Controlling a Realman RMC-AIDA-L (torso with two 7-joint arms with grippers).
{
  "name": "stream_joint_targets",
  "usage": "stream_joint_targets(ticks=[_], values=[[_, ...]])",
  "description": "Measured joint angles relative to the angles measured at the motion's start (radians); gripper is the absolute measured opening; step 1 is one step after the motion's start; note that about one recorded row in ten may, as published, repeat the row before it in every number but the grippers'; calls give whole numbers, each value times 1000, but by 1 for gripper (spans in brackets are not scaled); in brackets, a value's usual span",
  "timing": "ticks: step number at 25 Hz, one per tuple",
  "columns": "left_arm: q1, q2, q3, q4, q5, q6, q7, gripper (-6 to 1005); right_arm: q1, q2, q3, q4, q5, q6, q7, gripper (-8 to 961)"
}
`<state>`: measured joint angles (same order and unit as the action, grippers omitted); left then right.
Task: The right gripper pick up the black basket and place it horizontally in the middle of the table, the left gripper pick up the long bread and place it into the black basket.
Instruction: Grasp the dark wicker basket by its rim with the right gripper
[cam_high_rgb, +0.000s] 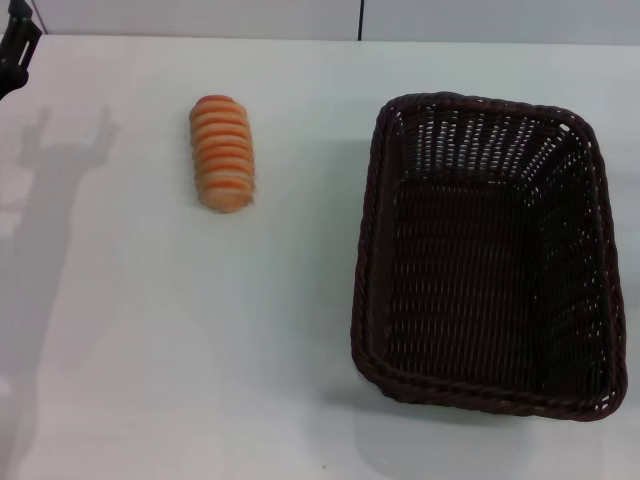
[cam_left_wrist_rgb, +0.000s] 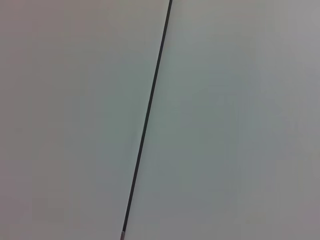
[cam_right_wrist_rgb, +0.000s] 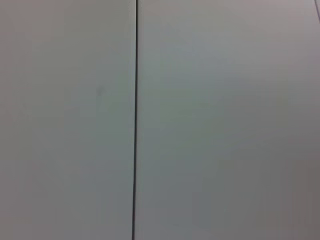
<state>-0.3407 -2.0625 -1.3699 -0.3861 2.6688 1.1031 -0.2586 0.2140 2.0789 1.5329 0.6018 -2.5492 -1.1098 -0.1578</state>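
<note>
Bench: plain white bench; its near part carries only a soft shadow along the left side.
Black basket: the black basket stands upright on the right half of the bench, open side up, its long sides running away from the robot, near rim close to the front edge. Nothing lies inside it.
Long bread: the long bread lies flat on the left half, farther back than the basket's near rim, lengthwise away from the robot, well apart from the basket.
Left claw: a dark part of the left claw shows at the far left corner, above the bench edge; whether it is wide or narrow cannot be told.
Right claw: not seen in any view.
Wrist views: both show only pale wall panels split by a thin dark seam.
</note>
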Motion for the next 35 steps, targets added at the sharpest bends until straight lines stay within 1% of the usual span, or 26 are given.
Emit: stream_joint_targets(ticks=[3, 4, 7, 8, 9, 10, 12, 13, 14, 17, 18, 19, 22, 23, 24, 26, 27, 28, 29, 32, 33, 34, 35], values=[[0, -1, -1, 0, -2, 0, 0, 846, -63, 0, 0, 127, 0, 94, -35, 651], [1, -1, -1, 0, -2, 0, 0, 846, -63, 0, 0, 127, 0, 94, -35, 651], [3, -3, -2, -1, -6, 0, -1, 846, -97, -1, 8, 196, 0, 163, -40, 651], [3, -3, -1, -1, -6, 0, -1, 846, -117, -2, 19, 255, -2, 238, -49, 651], [3, -3, -1, -1, -6, 0, -1, 846, -117, -2, 19, 255, -2, 238, -49, 651], [3, -4, -1, -1, -6, 0, -1, 846, -128, -2, 24, 290, -3, 281, -57, 651], [3, -4, -2, -1, -6, 0, -1, 846, -145, -2, 34, 366, -4, 387, -82, 652], [3, -4, -3, -1, -6, 0, -1, 846, -159, -2, 45, 456, -5, 517, -113, 652], [3, -4, -3, -1, -6, 0, -1, 846, -159, -2, 45, 456, -5, 517, -113, 652], [3, -4, -3, -2, -6, 3, -1, 846, -169, -1, 65, 577, -7, 710, -148, 652], [2, -4, -3, -2, -6, 7, -1, 846, -170, 0, 82, 650, -8, 841, -157, 652], [2, -4, -3, -2, -6, 7, -1, 846, -170, 0, 82, 650, -8, 841, -157, 652], [1, -3, -4, -2, -6, 15, -1, 846, -161, -1, 125, 764, -9, 1072, -158, 652], [0, -3, -4, -2, -6, 17, -1, 846, -147, -2, 151, 821, -10, 1198, -158, 652], [0, -3, -4, -2, -6, 17, -1, 846, -147, -2, 151, 821, -10, 1198, -158, 652], [-3, -1, -5, -2, -4, 20, -1, 846, -128, -3, 172, 867, -25, 1320, -158, 651], [-4, -1, -5, -2, -2, 22, -1, 846, -117, -3, 183, 897, -46, 1388, -157, 651], [-4, -1, -5, -2, -1, 24, 0, 846, -96, -2, 197, 948, -91, 1498, -142, 651], [-5, -1, -5, -2, 0, 26, 0, 846, -96, -2, 197, 948, -91, 1498, -142, 651], [-6, 0, -5, -2, 1, 29, 1, 846, -55, -2, 211, 1034, -161, 1683, -93, 651], [-6, 0, -5, -2, 1, 30, 3, 846, -21, -3, 220, 1087, -209, 1806, -48, 651], [-6, 1, -5, -2, 1, 31, 5, 846, -21, -3, 220, 1087, -209, 1806, -48, 650], [-6, 1, -6, -2, 1, 31, 6, 846, -4, -3, 224, 1108, -232, 1865, -29, 650]])
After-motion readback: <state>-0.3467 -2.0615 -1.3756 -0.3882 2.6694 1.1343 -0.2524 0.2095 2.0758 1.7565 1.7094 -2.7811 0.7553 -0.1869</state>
